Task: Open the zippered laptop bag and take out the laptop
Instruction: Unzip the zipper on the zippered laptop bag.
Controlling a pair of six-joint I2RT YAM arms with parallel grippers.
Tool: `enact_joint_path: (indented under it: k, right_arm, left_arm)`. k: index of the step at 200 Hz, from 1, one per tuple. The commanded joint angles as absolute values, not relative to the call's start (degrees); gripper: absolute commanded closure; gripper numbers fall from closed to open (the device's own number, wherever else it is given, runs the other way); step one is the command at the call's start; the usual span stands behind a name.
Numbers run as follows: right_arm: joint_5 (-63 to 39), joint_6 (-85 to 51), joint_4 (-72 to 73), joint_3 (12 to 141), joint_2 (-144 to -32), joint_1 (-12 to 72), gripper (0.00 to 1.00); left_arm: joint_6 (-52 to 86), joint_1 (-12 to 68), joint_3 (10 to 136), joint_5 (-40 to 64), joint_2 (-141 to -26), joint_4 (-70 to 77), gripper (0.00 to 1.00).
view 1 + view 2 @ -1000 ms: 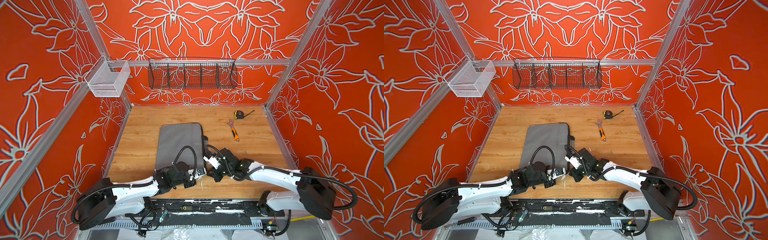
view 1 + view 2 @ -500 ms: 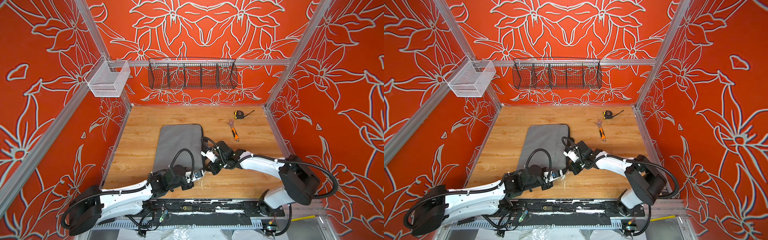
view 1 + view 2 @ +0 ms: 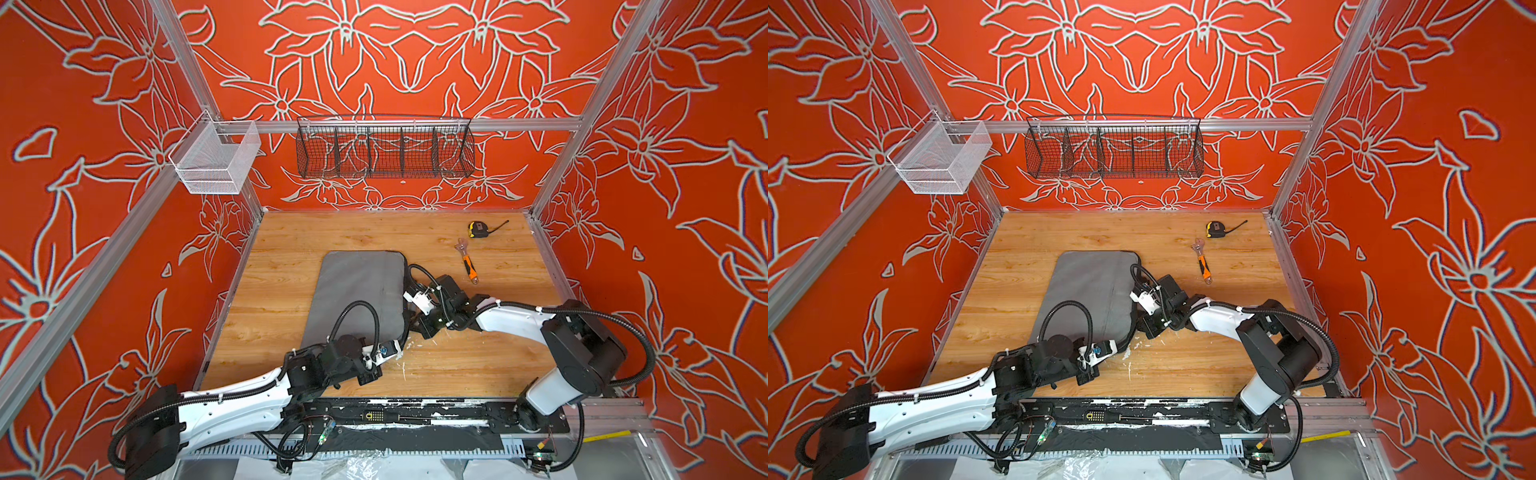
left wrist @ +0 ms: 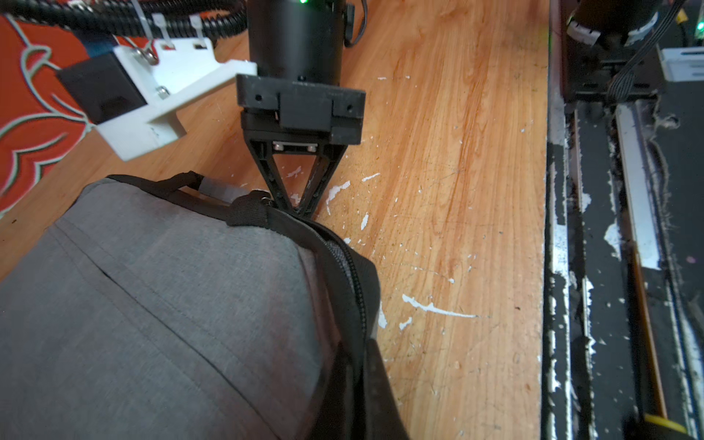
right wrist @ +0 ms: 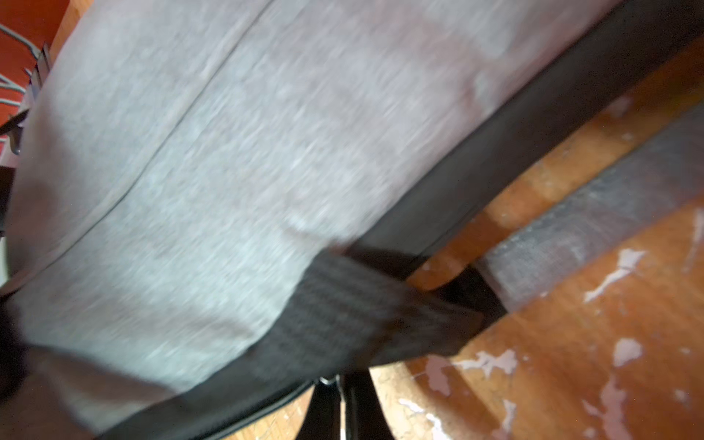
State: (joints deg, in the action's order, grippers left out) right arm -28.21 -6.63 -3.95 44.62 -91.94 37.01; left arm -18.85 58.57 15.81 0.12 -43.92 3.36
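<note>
The grey laptop bag (image 3: 359,291) lies flat on the wooden table (image 3: 291,257), and both top views show it (image 3: 1094,286). No laptop shows. My left gripper (image 3: 400,347) is at the bag's near right corner, shut on its black zippered edge (image 4: 354,289). My right gripper (image 3: 411,332) sits just beyond it on the bag's right side. In the left wrist view its fingertips (image 4: 301,209) meet at the zipper pull (image 4: 266,199), beside a black webbing tab (image 4: 247,213). The right wrist view, blurred, shows that tab (image 5: 343,316) and a small metal ring at my shut fingers (image 5: 324,411).
An orange-handled wrench (image 3: 467,264) and a yellow tape measure (image 3: 477,229) lie at the back right. A black wire basket (image 3: 384,149) and a white mesh basket (image 3: 216,162) hang on the walls. White flecks (image 4: 438,308) mark the table near the front rail (image 3: 395,415).
Both arms have swung to the left. My right gripper has moved a little farther along the bag's right edge, away from the left gripper, which has drawn slightly nearer the front.
</note>
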Motion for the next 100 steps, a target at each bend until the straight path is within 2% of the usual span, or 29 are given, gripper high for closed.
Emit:
enact_joint_path:
  k: [1, 54, 93, 100]
  right_arm:
    - [-17.38, -8.15, -2.08, 46.94, -94.74, 32.37, 1.00]
    - [-15.21, -12.25, 2.01, 53.62, -99.35, 30.53, 1.00]
    - [-19.26, -12.62, 3.19, 56.01, -99.85, 29.40, 1.00]
    - [-20.60, -12.65, 3.69, 55.63, -99.69, 29.44, 1.00]
  left_arm:
    - [-15.83, 59.77, 15.12, 2.73, -38.76, -2.04, 1.00]
    - [-14.49, 60.03, 14.41, 2.86, -35.01, -3.69, 1.00]
    - [-14.28, 59.99, 14.55, 1.05, -38.06, -1.91, 1.00]
    - [-13.88, 60.03, 14.58, -0.72, -39.60, -0.70, 0.91]
